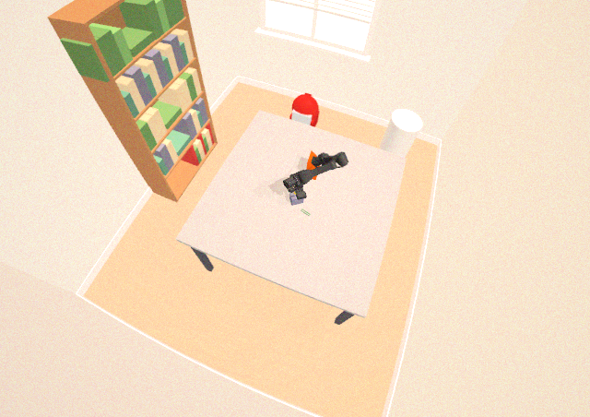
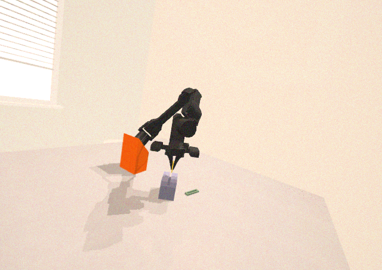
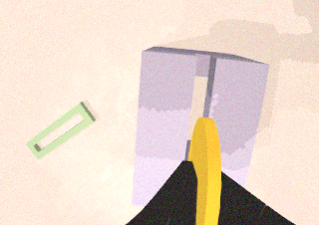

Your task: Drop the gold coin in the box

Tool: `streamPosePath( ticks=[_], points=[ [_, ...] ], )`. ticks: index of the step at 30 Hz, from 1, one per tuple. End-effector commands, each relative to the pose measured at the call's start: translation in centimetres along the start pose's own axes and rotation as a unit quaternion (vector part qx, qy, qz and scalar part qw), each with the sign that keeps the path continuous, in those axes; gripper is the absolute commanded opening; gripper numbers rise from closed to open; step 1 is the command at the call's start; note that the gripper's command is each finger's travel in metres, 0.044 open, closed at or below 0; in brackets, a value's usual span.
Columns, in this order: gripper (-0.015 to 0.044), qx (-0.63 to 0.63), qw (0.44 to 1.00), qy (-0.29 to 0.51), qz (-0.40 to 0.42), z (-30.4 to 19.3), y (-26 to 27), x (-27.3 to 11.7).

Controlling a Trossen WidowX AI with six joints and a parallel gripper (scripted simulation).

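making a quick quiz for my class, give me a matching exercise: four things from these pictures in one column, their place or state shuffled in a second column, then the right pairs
Things
1. thin gold coin
2. grey slotted box
3. flat green holder
4. orange wedge-shaped block

States
A. lies on the table with nothing in it
B. stands at the arm's base
C. held edge-on between the jaws
D. stands right below the coin

Pairs: 1-C, 2-D, 3-A, 4-B
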State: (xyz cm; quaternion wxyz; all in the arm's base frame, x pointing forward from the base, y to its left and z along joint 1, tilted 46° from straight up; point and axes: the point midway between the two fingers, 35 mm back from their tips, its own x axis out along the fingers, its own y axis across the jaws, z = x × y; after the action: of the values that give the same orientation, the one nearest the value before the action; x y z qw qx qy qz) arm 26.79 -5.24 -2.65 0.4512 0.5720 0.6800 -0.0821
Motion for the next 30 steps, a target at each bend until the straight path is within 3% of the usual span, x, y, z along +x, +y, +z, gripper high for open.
streamPosePath(
  ticks=[1,30],
  points=[
    [0.0,0.006,1.0,0.003,-0.002,-0.07,-0.32,0.31],
    [0.0,0.004,1.0,0.002,0.0,-0.23,-0.35,0.56]
  ],
)
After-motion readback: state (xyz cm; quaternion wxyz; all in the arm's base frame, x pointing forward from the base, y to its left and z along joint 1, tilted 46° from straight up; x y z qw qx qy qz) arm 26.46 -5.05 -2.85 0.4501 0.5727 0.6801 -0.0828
